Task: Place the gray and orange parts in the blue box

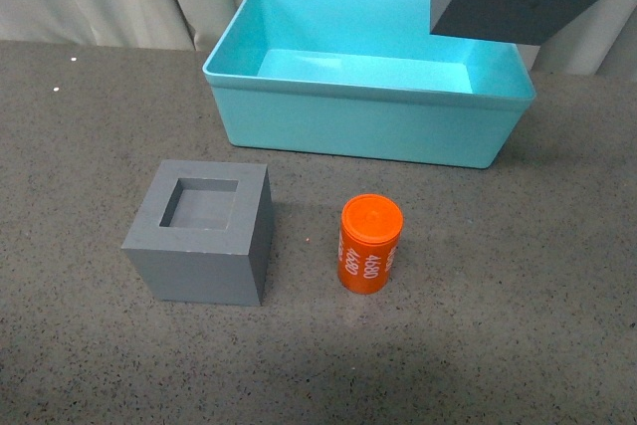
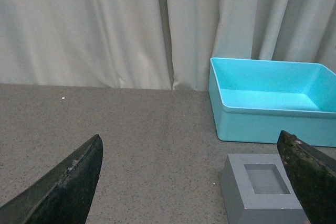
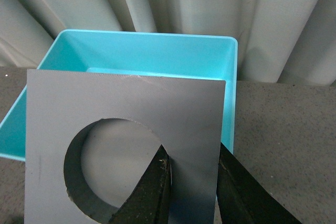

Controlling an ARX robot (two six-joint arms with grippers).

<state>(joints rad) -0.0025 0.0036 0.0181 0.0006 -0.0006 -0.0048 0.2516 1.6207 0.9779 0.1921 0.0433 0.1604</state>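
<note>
Matte gray cube with round recess (image 3: 126,95), rigid, smooth and judged light, raised over the far right corner of the large turquoise plastic bin (image 1: 358,126); right gripper (image 3: 192,153) clamped on its wall beside the recess, the likeliest sound purchase; left gripper (image 2: 190,139) spread, empty

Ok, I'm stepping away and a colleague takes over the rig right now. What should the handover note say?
Right gripper: shut on a wall of the round-recess gray cube, one finger inside the recess. The cube is held in the air, apparently over the right end of the turquoise bin.
Left gripper: open, empty, above the table near the square-recess gray cube.
On the table in front of the bin: the square-recess gray cube to the left, the orange cylinder upright to its right.
Done: no part shows inside the bin yet.
Left: drop the held cube in, then the other cube and the cylinder.
</note>
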